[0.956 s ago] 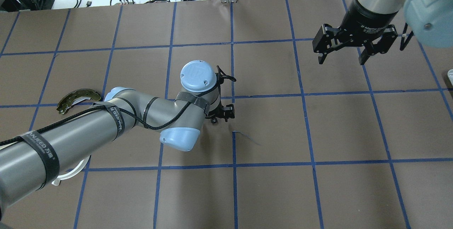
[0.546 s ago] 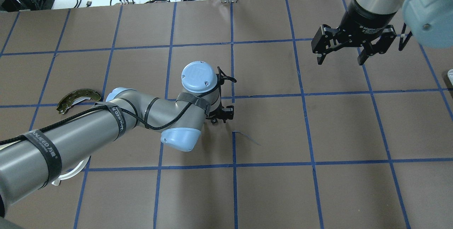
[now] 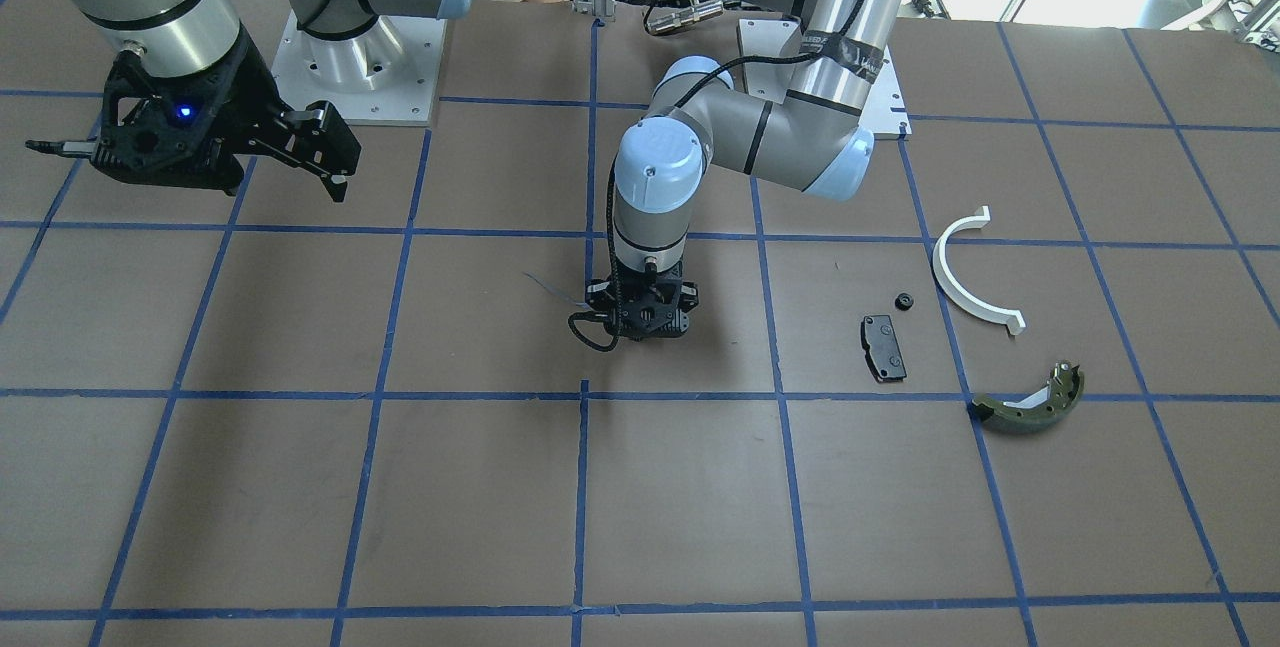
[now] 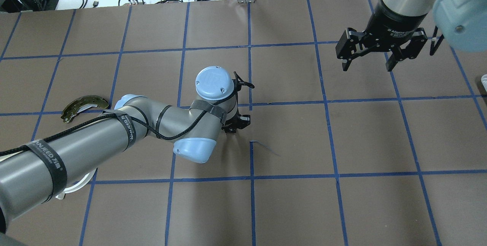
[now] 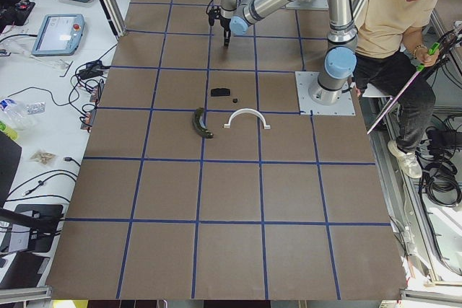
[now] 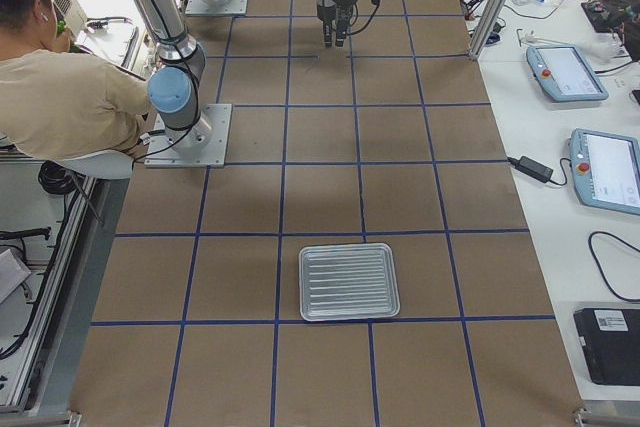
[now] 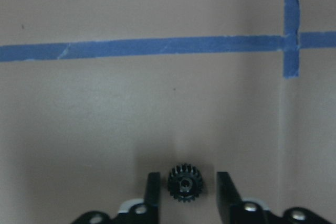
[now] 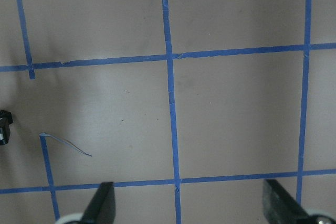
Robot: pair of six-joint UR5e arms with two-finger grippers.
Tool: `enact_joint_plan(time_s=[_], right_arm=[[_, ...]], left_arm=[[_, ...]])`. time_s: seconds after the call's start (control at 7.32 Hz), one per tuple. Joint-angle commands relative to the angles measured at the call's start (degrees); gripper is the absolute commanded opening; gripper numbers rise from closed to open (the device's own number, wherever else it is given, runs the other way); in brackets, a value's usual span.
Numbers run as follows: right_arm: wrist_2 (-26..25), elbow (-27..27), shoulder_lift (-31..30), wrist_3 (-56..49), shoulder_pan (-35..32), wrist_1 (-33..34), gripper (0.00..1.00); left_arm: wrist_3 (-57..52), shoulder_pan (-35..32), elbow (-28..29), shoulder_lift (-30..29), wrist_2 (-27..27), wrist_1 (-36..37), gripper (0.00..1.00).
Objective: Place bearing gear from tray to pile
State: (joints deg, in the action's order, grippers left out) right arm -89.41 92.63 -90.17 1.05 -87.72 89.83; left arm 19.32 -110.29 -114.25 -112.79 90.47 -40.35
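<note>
The bearing gear is a small black toothed wheel lying flat on the brown paper near the table's middle. My left gripper points straight down over it. Its fingers stand on either side of the gear, with a thin gap on each side. The gripper body hides the gear in the front view. The pile lies to my left: black brake pad, white half-ring, olive brake shoe. The metal tray lies far to my right. My right gripper hangs open and empty.
A small black round part lies beside the brake pad. A loose curl of blue tape sticks up just right of my left gripper. A seated operator is behind the robot bases. Cables and pendants lie beyond the table's far edge.
My left gripper's fingers have drawn inward a lot, narrowing the opening. The right arm has hardly moved.
</note>
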Motion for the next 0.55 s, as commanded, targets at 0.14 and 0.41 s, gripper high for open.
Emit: enact_joint_plan(time_s=[0.14, 0.41], right_arm=[[-0.1, 0.2, 0.1, 0.0, 0.0, -0.7, 1.00], [0.0, 0.1, 0.0, 0.0, 0.0, -0.6, 1.00]], left_arm=[[-0.6, 0.2, 0.7, 1.5, 0.5, 0.9, 0.00], [-5.0, 2.0, 3.7, 2.2, 5.5, -0.3, 0.00]])
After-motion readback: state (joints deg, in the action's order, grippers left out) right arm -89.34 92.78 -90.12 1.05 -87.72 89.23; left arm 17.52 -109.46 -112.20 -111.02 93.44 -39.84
